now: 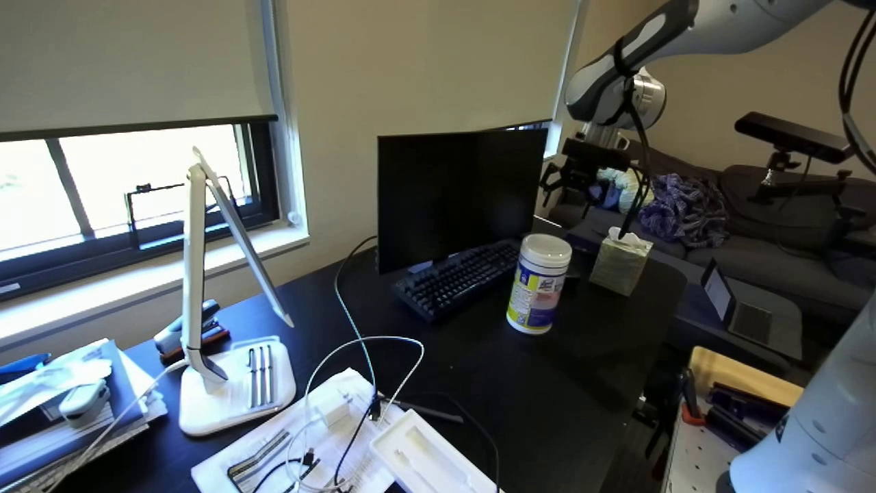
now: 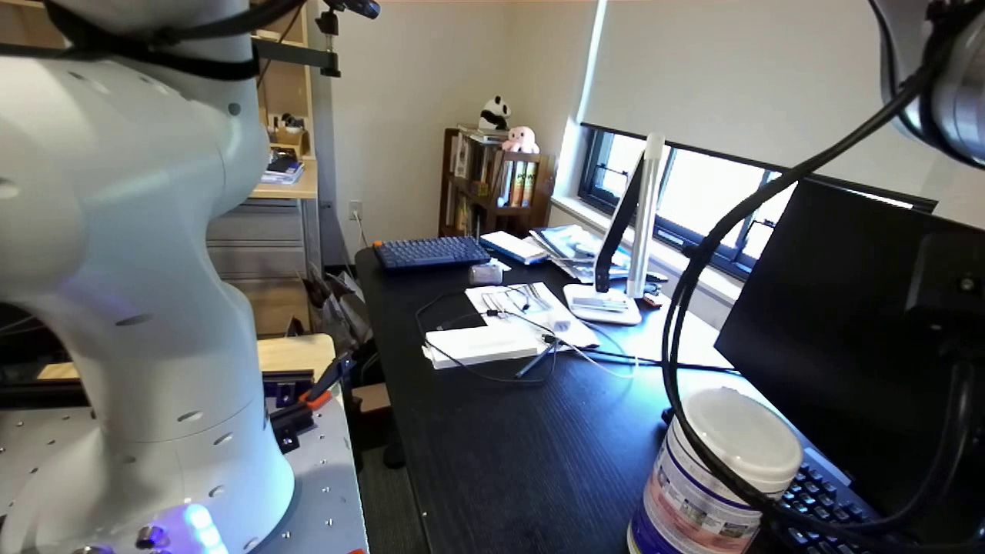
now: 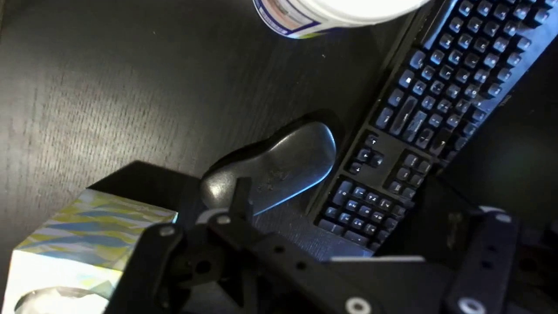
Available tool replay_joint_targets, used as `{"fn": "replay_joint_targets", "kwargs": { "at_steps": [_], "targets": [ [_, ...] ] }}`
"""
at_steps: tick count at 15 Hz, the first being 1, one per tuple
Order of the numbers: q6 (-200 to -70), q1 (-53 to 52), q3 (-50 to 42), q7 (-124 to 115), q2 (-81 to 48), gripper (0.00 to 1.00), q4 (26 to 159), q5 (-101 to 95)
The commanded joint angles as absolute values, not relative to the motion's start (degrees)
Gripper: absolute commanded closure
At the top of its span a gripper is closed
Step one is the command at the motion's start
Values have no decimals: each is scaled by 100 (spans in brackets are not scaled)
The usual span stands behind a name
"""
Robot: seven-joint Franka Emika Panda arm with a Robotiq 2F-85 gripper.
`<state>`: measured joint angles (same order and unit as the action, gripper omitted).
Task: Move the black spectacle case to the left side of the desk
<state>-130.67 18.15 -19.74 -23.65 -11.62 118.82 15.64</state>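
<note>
The gripper (image 1: pixel 567 193) is being held above the desk (image 3: pixel 109 96), its fingers being spread well apart. In the wrist view, part of a tissue box (image 3: pixel 96 222), patterned in yellow and blue, is being shown. The black spectacle case (image 3: pixel 290 161) is being supported by the desk between that box and the black keyboard (image 3: pixel 436 100), just beside the number pad; it is being partly hidden by a finger, and faint marks on its top are being shown too indistinctly to be read. The key legends, too, are being rendered too small for reading. In both exterior views, a white-lidded canister (image 1: pixel 540 284) is being displayed upright, the lettering on its blue, yellow and pink label being blurred. Behind the keyboard, a dark monitor (image 1: pixel 465 195) is being seen. Farther along, sheets of paper (image 2: pixel 500 296), a white lamp (image 2: pixel 645 231) and a second keyboard (image 2: pixel 431 252) are being borne. Farthest off, a toy panda (image 2: pixel 495 114) is being held up by a bookcase (image 2: pixel 545 185).
</note>
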Motion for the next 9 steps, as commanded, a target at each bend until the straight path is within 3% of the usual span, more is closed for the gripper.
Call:
{"fn": "replay_joint_targets", "kwargs": {
  "at_steps": [1, 9],
  "targets": [
    [-13049, 1862, -1966, -2382, -1198, 0, 11861, 1606],
    [-13660, 1886, -1919, -3527, -1673, 0, 11941, 2613]
  ]
}}
